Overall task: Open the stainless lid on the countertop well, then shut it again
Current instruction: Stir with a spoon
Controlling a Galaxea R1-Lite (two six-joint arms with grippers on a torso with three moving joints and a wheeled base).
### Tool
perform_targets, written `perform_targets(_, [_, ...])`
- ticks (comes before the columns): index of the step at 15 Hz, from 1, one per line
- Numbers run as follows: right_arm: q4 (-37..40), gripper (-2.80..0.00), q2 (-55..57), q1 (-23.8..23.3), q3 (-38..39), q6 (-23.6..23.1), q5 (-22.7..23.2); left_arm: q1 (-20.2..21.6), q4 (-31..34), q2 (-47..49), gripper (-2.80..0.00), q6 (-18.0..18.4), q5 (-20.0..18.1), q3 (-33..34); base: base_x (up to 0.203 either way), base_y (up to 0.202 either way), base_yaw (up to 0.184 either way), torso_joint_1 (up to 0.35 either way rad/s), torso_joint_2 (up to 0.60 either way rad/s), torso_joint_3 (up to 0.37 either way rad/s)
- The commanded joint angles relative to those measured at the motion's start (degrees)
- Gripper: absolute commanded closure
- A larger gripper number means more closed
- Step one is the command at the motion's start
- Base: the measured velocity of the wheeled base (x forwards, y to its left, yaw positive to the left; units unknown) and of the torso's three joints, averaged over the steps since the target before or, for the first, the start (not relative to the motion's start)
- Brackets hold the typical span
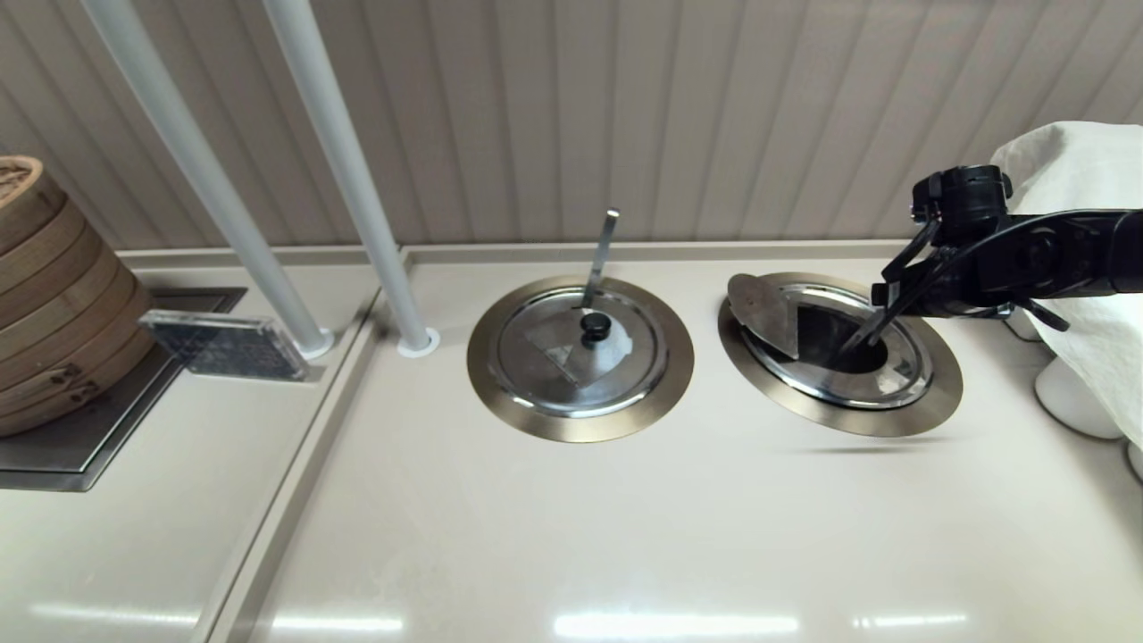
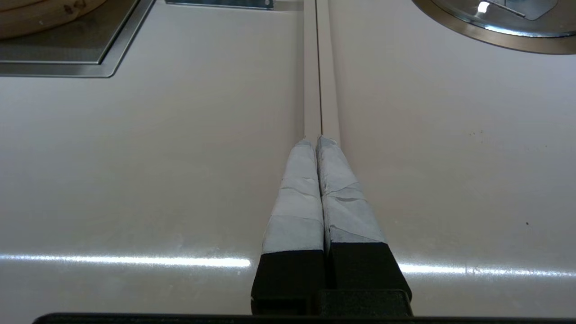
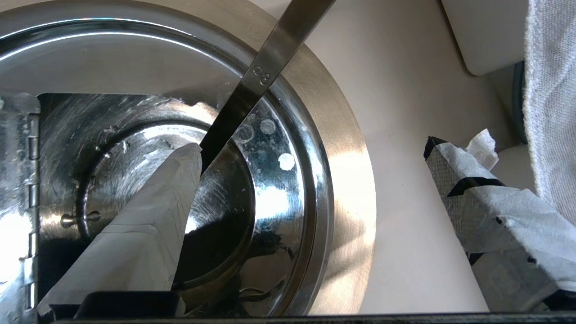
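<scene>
The countertop well (image 1: 938, 393) on the right has its stainless lid (image 1: 763, 311) folded up at the left side, and the inside (image 1: 835, 339) shows dark. The knob is hidden. My right gripper (image 1: 880, 323) hangs over the well, open. In the right wrist view, the right gripper (image 3: 312, 146) has one taped finger (image 3: 148, 234) over the shiny pot and the other finger (image 3: 495, 216) outside the brushed ring (image 3: 351, 189). The slanted ladle handle (image 3: 270, 63) runs past the inner finger. The lid's hinge (image 3: 31, 148) shows at the edge. My left gripper (image 2: 315, 140) is shut above the counter seam.
The twin lid (image 1: 554, 357) with a whitish patch lies shut on the middle well, with a ladle handle (image 1: 603, 254) upright behind it. Bamboo steamers (image 1: 54, 304) and a clear sign (image 1: 223, 344) stand far left, two white poles (image 1: 357, 187) behind, a white cloth (image 1: 1080, 250) at right.
</scene>
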Motion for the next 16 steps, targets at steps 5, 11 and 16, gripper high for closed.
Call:
perform_targets(5, [-0.08, -2.80, 7.45, -1.42, -8.03, 8.08, 5.52, 0.06, -0.01, 0.06, 0.00, -0.01, 0.02, 0.01, 0.000, 0.000, 0.000, 0.000, 0.00, 0.000])
perform_targets(11, [-3.06, -2.80, 11.38, -2.99, -13.05, 16.29, 18.76, 0.06, -0.01, 0.06, 0.00, -0.01, 0.02, 0.01, 0.000, 0.000, 0.000, 0.000, 0.00, 0.000])
perform_targets(16, [-10.28, -2.80, 16.74, -3.39, -16.82, 16.11, 16.65, 0.06, -0.01, 0.06, 0.00, -0.01, 0.02, 0.01, 0.000, 0.000, 0.000, 0.000, 0.00, 0.000])
